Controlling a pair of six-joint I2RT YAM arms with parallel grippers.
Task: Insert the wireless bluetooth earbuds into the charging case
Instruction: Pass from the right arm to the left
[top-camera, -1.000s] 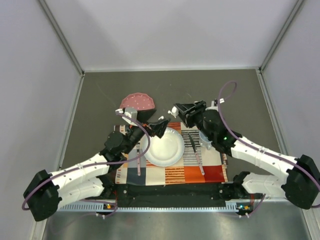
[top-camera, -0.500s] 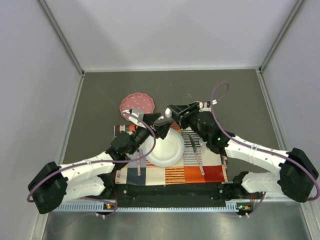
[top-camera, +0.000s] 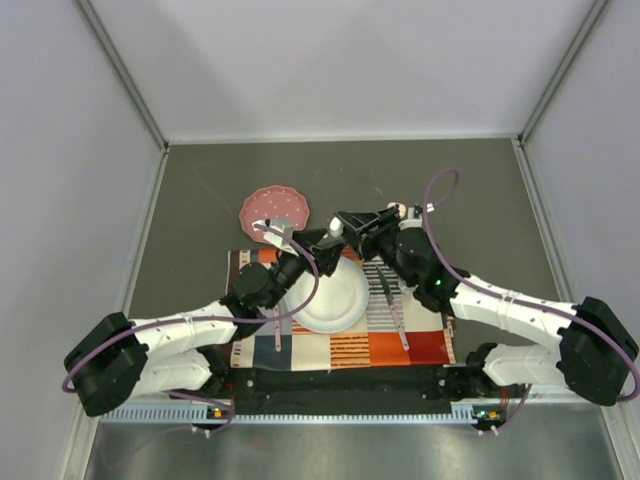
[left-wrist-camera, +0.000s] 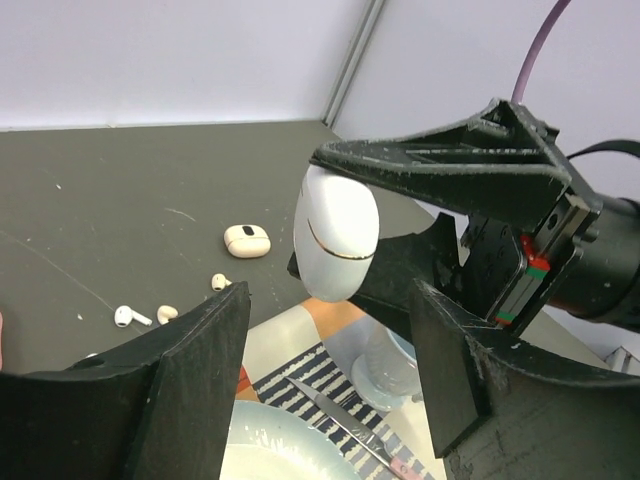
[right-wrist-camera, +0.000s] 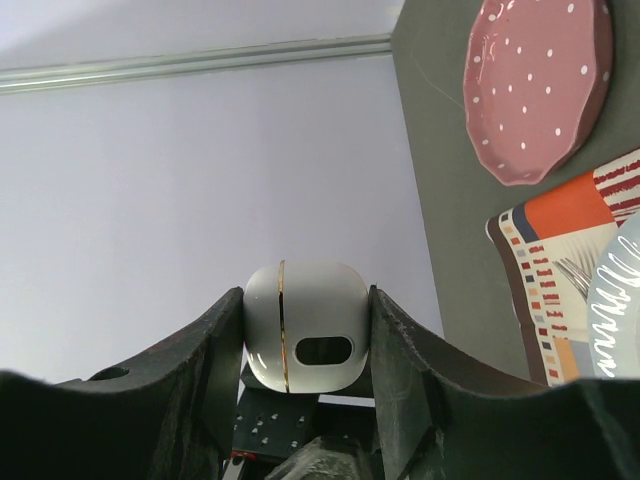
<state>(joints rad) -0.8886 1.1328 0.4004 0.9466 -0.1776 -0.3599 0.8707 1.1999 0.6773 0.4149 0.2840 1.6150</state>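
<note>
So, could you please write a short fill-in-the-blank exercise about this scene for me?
The tool gripping the white charging case belongs to the ___ arm.
The left tool has its jaws ___.
The dotted plate is ___ in colour.
Missing words: right, open, pink.

A white, egg-shaped charging case (left-wrist-camera: 336, 232), closed along its gold seam, is held in the air between the right gripper's (right-wrist-camera: 305, 300) fingers. On the grey surface (left-wrist-camera: 120, 220) beyond lie a closed peach case (left-wrist-camera: 246, 240), one white earbud (left-wrist-camera: 128, 317) and two peach earbuds (left-wrist-camera: 167, 314), each apart.
</note>
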